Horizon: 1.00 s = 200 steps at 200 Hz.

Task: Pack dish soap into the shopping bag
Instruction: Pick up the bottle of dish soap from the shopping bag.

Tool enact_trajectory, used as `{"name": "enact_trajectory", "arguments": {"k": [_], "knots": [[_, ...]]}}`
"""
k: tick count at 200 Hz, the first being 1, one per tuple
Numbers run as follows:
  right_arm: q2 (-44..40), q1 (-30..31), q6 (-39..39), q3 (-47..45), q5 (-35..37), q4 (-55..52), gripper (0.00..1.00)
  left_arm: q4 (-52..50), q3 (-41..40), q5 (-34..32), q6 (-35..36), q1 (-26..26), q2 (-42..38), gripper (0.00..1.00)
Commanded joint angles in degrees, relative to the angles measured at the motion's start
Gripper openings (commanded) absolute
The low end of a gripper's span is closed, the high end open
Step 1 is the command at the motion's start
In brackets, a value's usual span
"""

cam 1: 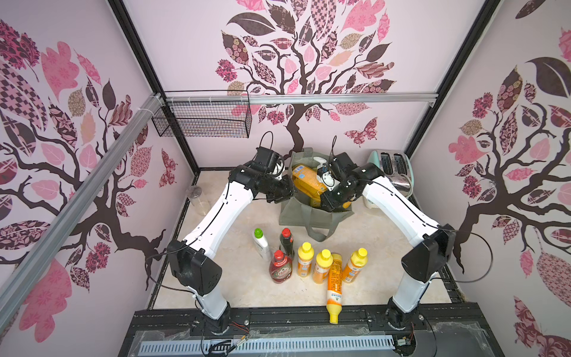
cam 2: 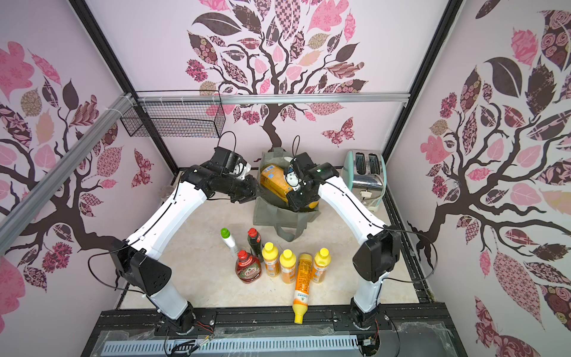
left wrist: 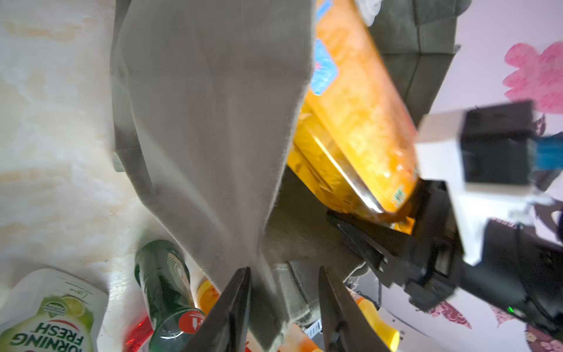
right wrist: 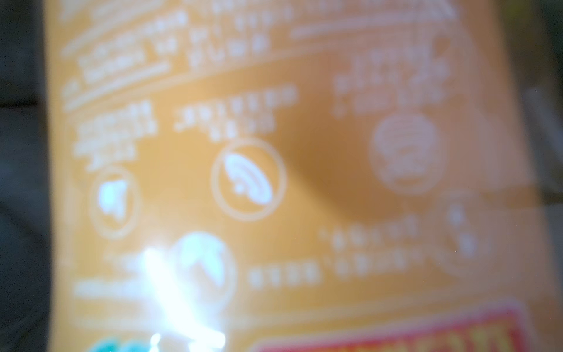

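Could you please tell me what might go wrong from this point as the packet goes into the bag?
1. The orange packet, held by the right gripper, sits tilted in the mouth of the shopping bag; released so, it might wedge or tip the bag.
2. The left gripper has its jaws open around the rim; the fabric may sag and snag the packet.

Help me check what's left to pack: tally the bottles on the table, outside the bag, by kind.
Orange yellow-capped bottles: 4
Red Fairy bottle: 1
Dark red-capped bottle: 1
White green-capped bottle: 1
Total: 7
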Motion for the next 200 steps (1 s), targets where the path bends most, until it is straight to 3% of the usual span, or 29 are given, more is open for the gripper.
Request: {"name": "enact_trajectory", "arguments": {"k": [1, 31, 53, 77, 95, 105, 136, 175, 200], "knots": [[-6.3, -0.3, 1.1, 6.8, -1.1, 7.9, 0.0, -1.7, 1.4, 2.1, -0.1, 0.6, 1.1, 0.54], [-7.6, -0.4, 0.8, 8.7, -0.7, 7.7, 0.0, -3.2, 6.5, 4.4, -1.2, 2.3, 1.5, 0.69], [-8.1, -0.3, 1.0, 10.6, -3.5, 7.8, 0.0, 0.5, 9.6, 10.6, -7.3, 6.3, 1.0, 0.82], [-8.6, -0.3, 1.6, 11.0, -8.0, 7.5, 0.01, 17.6, 3.7, 20.5, -21.0, 13.4, -2.4, 0.96], [-9.5, 0.0, 2.1, 9.7, -11.5, 8.0, 0.01, 33.6, 0.0, 27.7, -34.1, 17.0, -3.1, 0.98], [-9.7, 0.9, 2.0, 9.5, -12.3, 8.0, 0.02, 36.9, 1.9, 30.4, -36.9, 17.8, -2.1, 0.98], [-9.0, 1.8, 4.1, 11.0, -18.5, 7.7, 0.03, 23.2, 14.9, 35.2, -26.7, 17.8, 3.2, 0.98], [-5.1, 4.8, 5.6, 17.4, -21.6, 3.6, 0.04, 22.3, 13.5, 38.4, -24.3, 17.8, 4.2, 0.98], [-5.1, 5.1, 5.9, 17.5, -21.2, 4.0, 0.04, 13.2, 14.3, 37.5, -16.5, 17.9, 4.1, 0.98]]}}
